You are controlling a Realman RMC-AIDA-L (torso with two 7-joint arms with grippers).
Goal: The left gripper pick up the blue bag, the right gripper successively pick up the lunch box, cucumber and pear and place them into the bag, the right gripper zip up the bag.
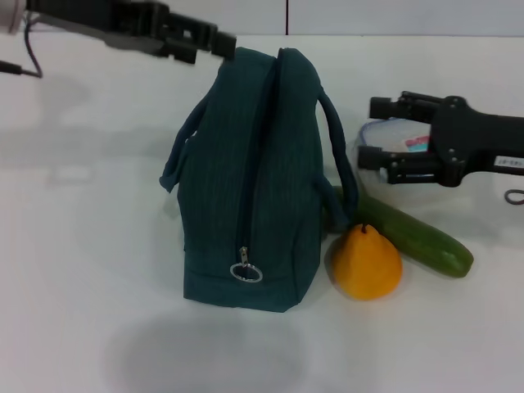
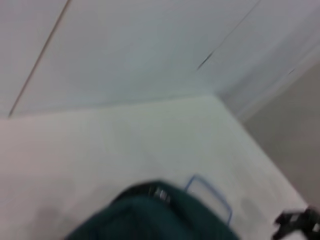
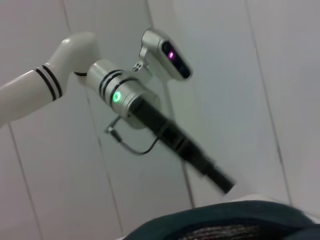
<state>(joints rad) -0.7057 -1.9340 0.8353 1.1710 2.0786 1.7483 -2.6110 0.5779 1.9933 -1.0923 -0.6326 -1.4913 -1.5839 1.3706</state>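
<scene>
The blue bag (image 1: 254, 164) stands upright mid-table, its zip line on top and the metal ring pull (image 1: 246, 273) at the near end. My left gripper (image 1: 223, 42) reaches in from the back left, its tip at the bag's far top corner; contact cannot be made out. The right wrist view shows the same left gripper (image 3: 220, 177) just above the bag's edge (image 3: 225, 220). My right gripper (image 1: 378, 133) is open to the right of the bag, its fingers held above the lunch box (image 1: 393, 135). The cucumber (image 1: 409, 233) and pear (image 1: 366, 262) lie beside the bag's near right side.
The white table (image 1: 98, 246) stretches to the left of and in front of the bag. One strap handle (image 1: 340, 147) of the bag arches out toward the lunch box. A wall stands behind the table.
</scene>
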